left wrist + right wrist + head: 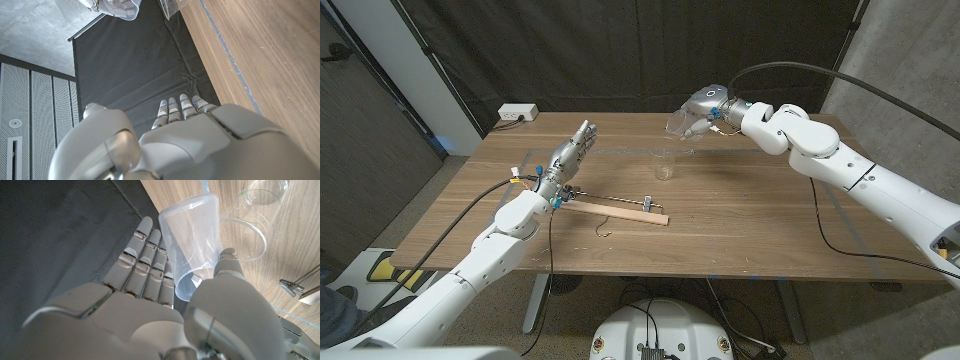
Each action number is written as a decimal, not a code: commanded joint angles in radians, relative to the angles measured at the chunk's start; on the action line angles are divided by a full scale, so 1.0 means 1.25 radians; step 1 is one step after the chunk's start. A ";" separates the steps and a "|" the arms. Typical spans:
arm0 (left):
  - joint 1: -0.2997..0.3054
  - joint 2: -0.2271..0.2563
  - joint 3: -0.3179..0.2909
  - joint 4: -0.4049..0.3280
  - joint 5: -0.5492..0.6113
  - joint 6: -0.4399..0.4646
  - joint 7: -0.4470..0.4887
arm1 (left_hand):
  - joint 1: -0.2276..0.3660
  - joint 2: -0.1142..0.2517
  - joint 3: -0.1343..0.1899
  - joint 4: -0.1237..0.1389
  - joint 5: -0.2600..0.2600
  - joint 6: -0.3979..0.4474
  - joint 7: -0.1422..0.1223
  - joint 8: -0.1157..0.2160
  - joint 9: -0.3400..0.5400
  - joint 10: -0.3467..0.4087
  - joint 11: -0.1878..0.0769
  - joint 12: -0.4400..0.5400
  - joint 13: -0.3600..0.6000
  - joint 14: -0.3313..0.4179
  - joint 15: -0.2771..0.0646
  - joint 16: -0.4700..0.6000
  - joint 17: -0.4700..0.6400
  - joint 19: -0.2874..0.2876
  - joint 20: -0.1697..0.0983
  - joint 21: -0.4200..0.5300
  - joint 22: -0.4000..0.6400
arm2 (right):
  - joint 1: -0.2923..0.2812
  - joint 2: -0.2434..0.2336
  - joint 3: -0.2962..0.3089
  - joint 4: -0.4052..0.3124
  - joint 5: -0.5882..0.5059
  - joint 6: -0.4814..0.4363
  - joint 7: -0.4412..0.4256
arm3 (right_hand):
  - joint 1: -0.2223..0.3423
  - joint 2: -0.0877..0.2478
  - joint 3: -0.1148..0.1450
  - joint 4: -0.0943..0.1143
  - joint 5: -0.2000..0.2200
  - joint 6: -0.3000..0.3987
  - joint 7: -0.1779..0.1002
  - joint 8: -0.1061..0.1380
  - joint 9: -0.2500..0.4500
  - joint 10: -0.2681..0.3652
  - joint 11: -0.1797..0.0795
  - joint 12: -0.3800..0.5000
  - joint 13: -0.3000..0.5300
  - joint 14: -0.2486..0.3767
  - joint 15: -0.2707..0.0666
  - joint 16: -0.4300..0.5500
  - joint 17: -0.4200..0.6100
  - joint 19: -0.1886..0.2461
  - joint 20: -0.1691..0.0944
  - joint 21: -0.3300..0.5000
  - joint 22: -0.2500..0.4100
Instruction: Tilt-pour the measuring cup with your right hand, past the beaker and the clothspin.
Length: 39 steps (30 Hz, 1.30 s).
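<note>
My right hand (165,315) grips the clear plastic measuring cup (192,245), tipped above the clear glass beaker (665,166). I'd roll the wrist slowly, keeping the lip over the beaker. My left hand (570,155) looks empty, fingers extended, probably idle.

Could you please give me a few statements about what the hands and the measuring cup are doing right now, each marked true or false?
1. The right hand holds the measuring cup above the table. True.
2. The measuring cup stands upright on the wood. False: it is lifted and tilted, mouth pointing away from the hand.
3. The beaker stands on the table below the raised cup. True.
4. The left hand grips the beaker. False: it holds nothing, fingers stretched out, well apart from the beaker.
5. A wooden hanger lies on the table near the left arm. True.
</note>
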 commanded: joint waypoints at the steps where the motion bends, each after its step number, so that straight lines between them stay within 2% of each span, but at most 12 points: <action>1: -0.005 -0.006 0.004 0.004 0.001 -0.001 -0.001 | 0.004 0.000 -0.007 -0.001 -0.001 0.007 0.001 0.000 0.003 0.006 -0.001 -0.001 0.002 0.004 0.001 -0.001 0.004 -0.002 0.002 0.005 0.004 | 0.025 0.013 -0.017 -0.001 -0.061 0.029 0.045 | 0.044 0.051 0.021 0.023 0.003 0.077 -0.067 0.000 0.001 0.013 -0.014 0.001 0.002 0.009 -0.086 0.001 0.003 0.006 -0.092 0.006 0.002; 12: -0.012 -0.006 0.007 0.006 0.001 0.001 -0.006 | 0.005 0.000 -0.007 -0.001 -0.001 0.006 0.001 0.000 0.003 0.006 0.000 -0.001 0.002 0.003 0.000 -0.001 0.004 -0.003 0.002 0.005 0.004 | 0.052 0.025 -0.044 -0.001 -0.137 0.068 0.054 | 0.041 0.052 0.020 0.024 0.003 0.080 -0.068 -0.003 0.001 0.016 -0.019 -0.001 0.002 0.012 -0.090 0.000 0.003 0.007 -0.091 0.006 0.003; 22: -0.016 -0.006 0.009 0.009 -0.002 0.003 -0.012 | 0.006 0.001 -0.008 0.000 -0.002 0.007 0.002 0.000 0.003 0.007 -0.001 -0.001 0.002 0.004 0.000 0.000 0.004 -0.003 0.002 0.005 0.004 | 0.070 0.026 -0.070 0.007 -0.229 0.101 0.042 | 0.039 0.054 0.019 0.025 0.003 0.083 -0.069 -0.004 0.002 0.020 -0.017 -0.004 0.002 0.014 -0.092 -0.001 0.003 0.008 -0.090 0.007 0.004; 25: -0.013 -0.005 0.008 0.008 -0.003 0.003 -0.011 | 0.006 0.001 -0.008 0.000 -0.002 0.007 0.002 0.000 0.003 0.007 -0.001 -0.001 0.002 0.004 0.000 -0.001 0.004 -0.003 0.002 0.005 0.004 | 0.073 0.025 -0.075 0.010 -0.255 0.106 0.033 | 0.039 0.054 0.019 0.026 0.003 0.084 -0.069 -0.004 0.002 0.020 -0.022 -0.005 0.002 0.018 -0.093 0.000 0.003 0.009 -0.091 0.007 0.004; 39: -0.007 -0.005 0.008 0.002 -0.003 0.002 -0.007 | 0.007 0.001 -0.010 0.000 -0.003 0.008 0.002 0.000 0.003 0.007 -0.001 -0.001 0.002 0.004 -0.001 -0.001 0.004 -0.003 0.001 0.005 0.004 | 0.084 0.020 -0.096 0.014 -0.351 0.127 -0.013 | 0.037 0.055 0.019 0.026 0.003 0.091 -0.071 -0.006 0.004 0.027 -0.021 -0.008 0.002 0.023 -0.095 -0.001 0.003 0.010 -0.090 0.008 0.005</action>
